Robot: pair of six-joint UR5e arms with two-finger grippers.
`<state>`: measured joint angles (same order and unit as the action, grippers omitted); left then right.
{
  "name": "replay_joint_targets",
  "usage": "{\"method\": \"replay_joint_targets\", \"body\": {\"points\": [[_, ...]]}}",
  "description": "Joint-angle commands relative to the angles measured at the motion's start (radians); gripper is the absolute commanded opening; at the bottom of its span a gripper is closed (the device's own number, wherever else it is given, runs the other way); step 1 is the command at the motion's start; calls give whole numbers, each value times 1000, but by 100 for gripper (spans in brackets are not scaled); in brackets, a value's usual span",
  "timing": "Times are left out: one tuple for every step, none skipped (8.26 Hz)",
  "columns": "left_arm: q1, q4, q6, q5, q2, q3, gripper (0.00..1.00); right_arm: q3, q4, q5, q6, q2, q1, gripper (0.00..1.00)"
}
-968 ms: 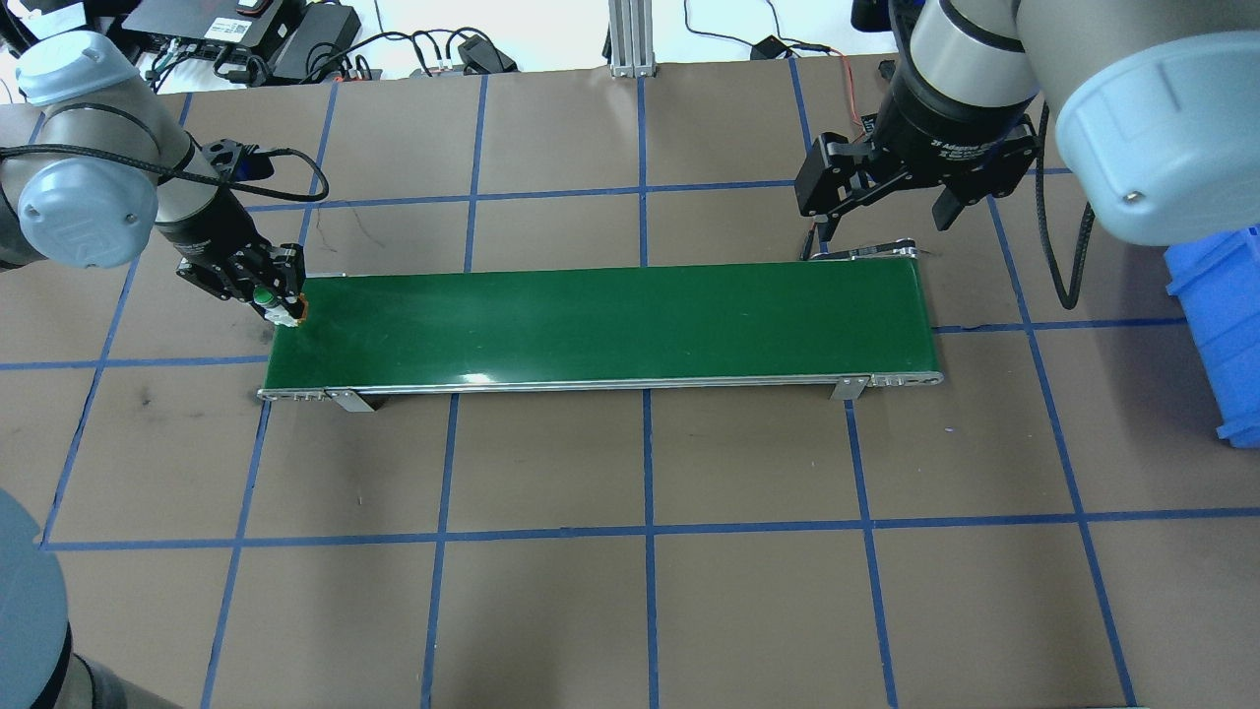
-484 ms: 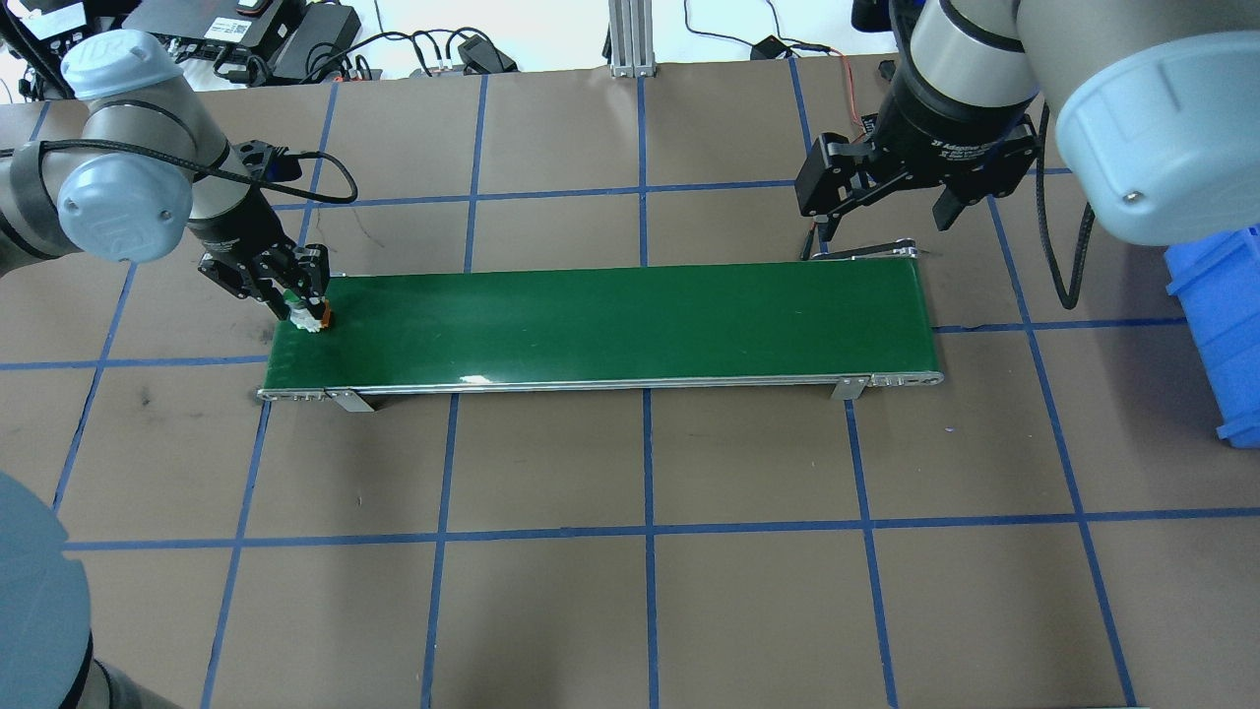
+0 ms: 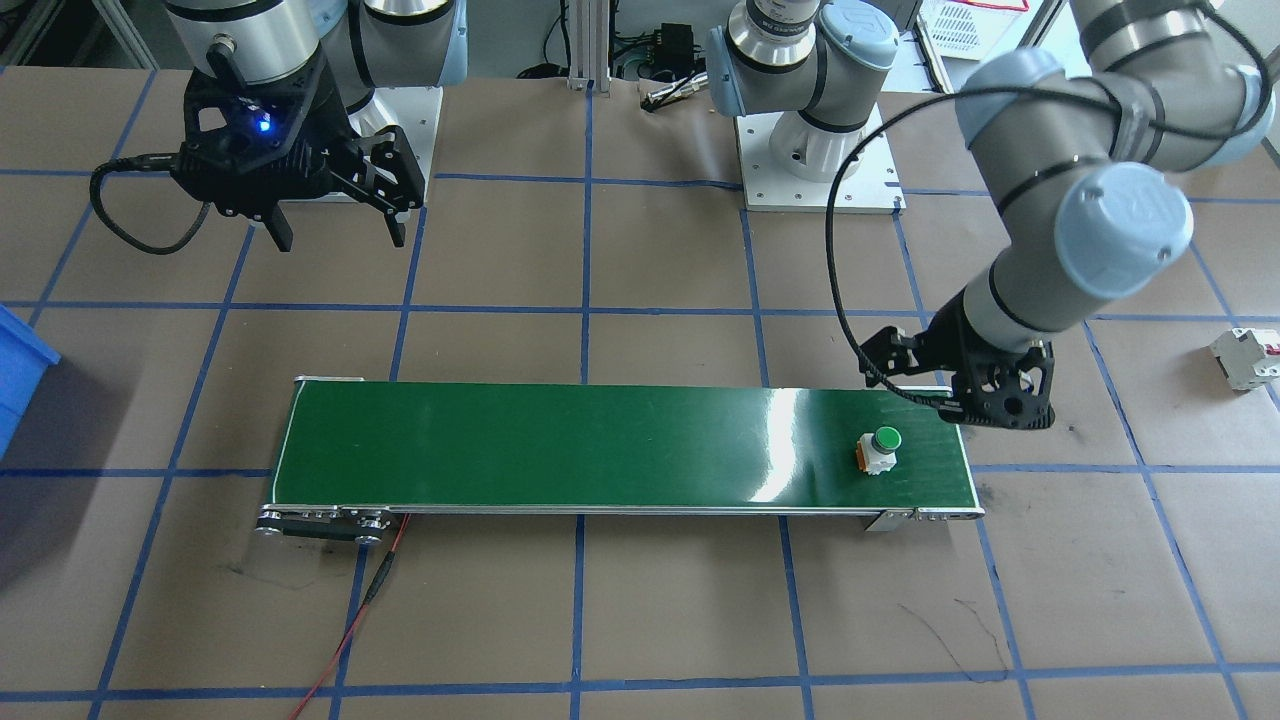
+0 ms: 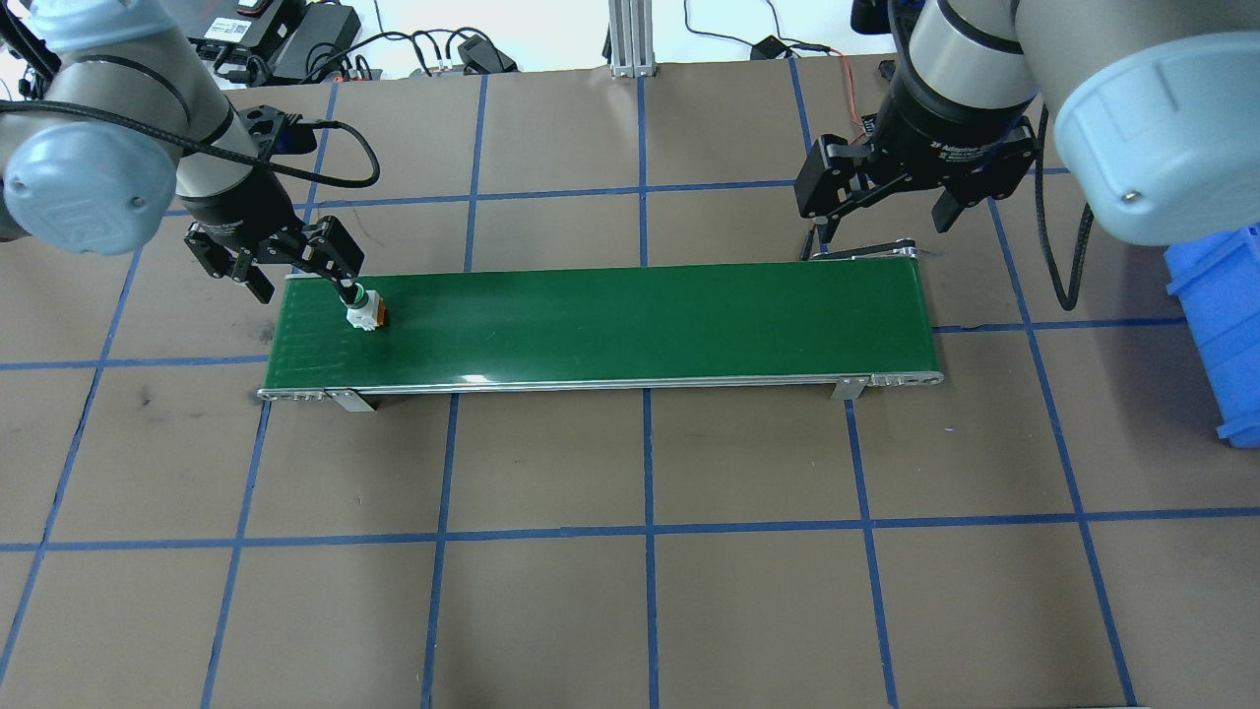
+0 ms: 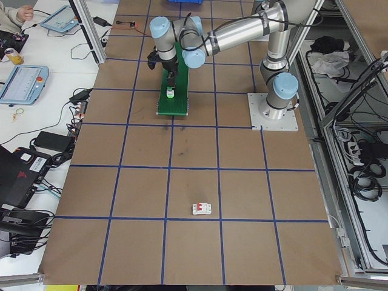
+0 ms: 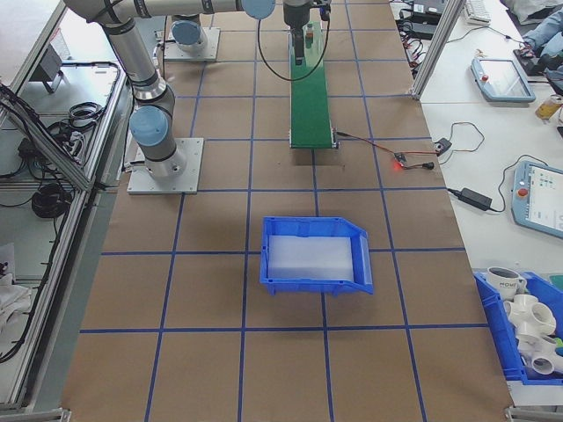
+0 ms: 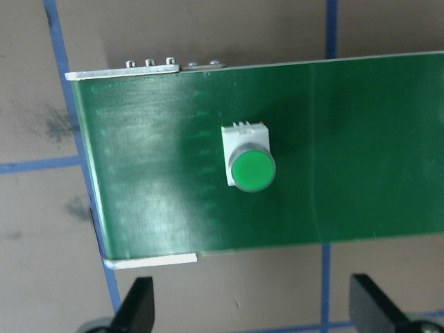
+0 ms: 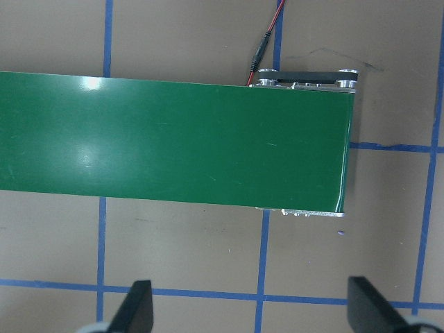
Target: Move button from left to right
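Both jaws are spread wide, gripping nothing: the left gripper (image 4: 295, 261) hangs just beside the button (image 4: 364, 311), which stands upright, green cap up, on the belt's (image 4: 610, 320) left end; right gripper (image 4: 886, 202) hovers high near the belt's other end.

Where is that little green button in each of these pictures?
Front-facing: button near the belt's right end.
Overhead: near its left end.
Left side: far, top centre.
Right side: far, top.
Left wrist: centre.
Right wrist: not in it.
Shared landmark: the green belt.
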<state>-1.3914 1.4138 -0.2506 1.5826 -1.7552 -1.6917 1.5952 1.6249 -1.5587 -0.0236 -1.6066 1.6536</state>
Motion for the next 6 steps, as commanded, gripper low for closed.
{"method": "replay_joint_targets", "body": {"points": [[-14, 154, 13, -33, 184, 7, 100, 0, 4, 11, -1, 14, -2, 100], [-12, 152, 8, -33, 186, 9, 100, 0, 15, 11, -4, 42, -2, 100], [-14, 152, 13, -33, 204, 10, 100, 0, 19, 11, 2, 65, -2, 100], [-15, 152, 14, -35, 232, 12, 100, 0, 24, 9, 2, 88, -3, 100], [-15, 159, 16, -35, 262, 11, 100, 2, 70, 11, 1, 141, -3, 100], [-17, 175, 16, -33, 282, 11, 100, 21, 145, 11, 1, 183, -3, 100]]}}
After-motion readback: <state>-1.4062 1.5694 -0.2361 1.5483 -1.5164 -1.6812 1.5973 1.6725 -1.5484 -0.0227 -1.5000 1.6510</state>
